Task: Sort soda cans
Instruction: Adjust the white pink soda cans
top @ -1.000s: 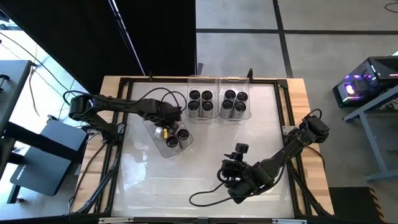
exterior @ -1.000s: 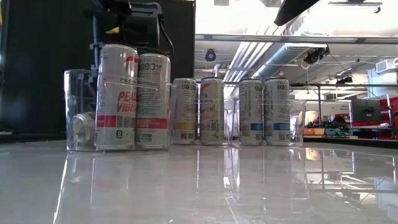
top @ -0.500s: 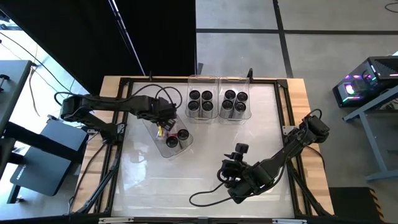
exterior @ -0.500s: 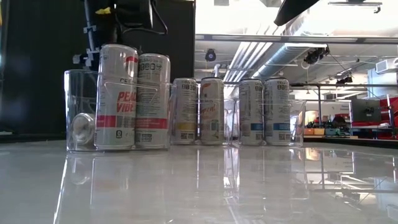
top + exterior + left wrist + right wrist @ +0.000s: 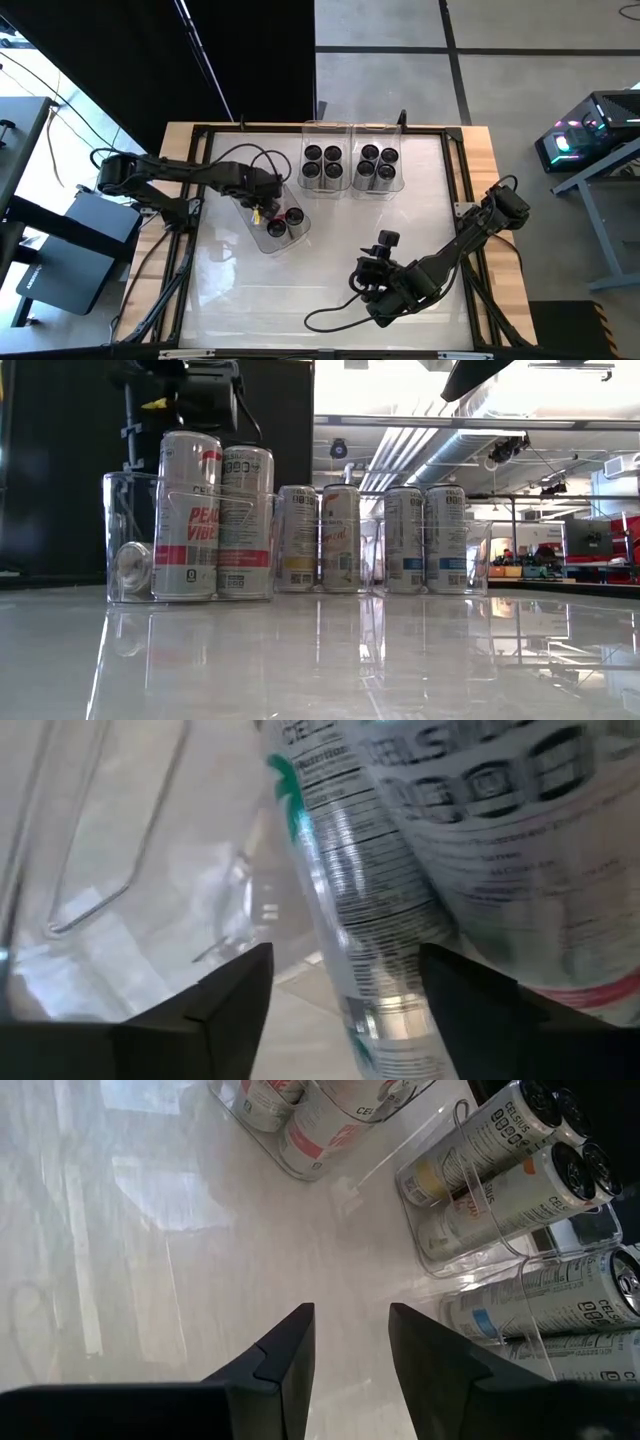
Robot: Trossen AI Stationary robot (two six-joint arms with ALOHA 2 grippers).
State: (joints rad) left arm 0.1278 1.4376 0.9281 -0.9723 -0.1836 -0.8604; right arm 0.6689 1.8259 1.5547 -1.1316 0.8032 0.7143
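Observation:
A slanted clear bin (image 5: pixel 270 218) near the table's left holds two upright soda cans (image 5: pixel 286 222) and one can lying on its side (image 5: pixel 132 565). My left gripper (image 5: pixel 258 203) hovers open over this bin's left part, below the upright can tops (image 5: pixel 195 395). In the left wrist view its fingers (image 5: pixel 345 965) stand apart with the lying can just beyond them. Two clear bins at the far edge (image 5: pixel 327 160) (image 5: pixel 378 162) each hold several upright cans. My right gripper (image 5: pixel 378 268) waits open above the table's near right part (image 5: pixel 350 1350).
The three bins stand in the table's far half; the two far ones (image 5: pixel 380 560) sit side by side against the far frame. A dark cable (image 5: pixel 330 318) loops on the table near my right arm. Bare tabletop (image 5: pixel 260 290) lies in the near left part.
My left gripper has drawn back a little toward the table's left edge, staying above the slanted bin. The cans and bins have kept their places.

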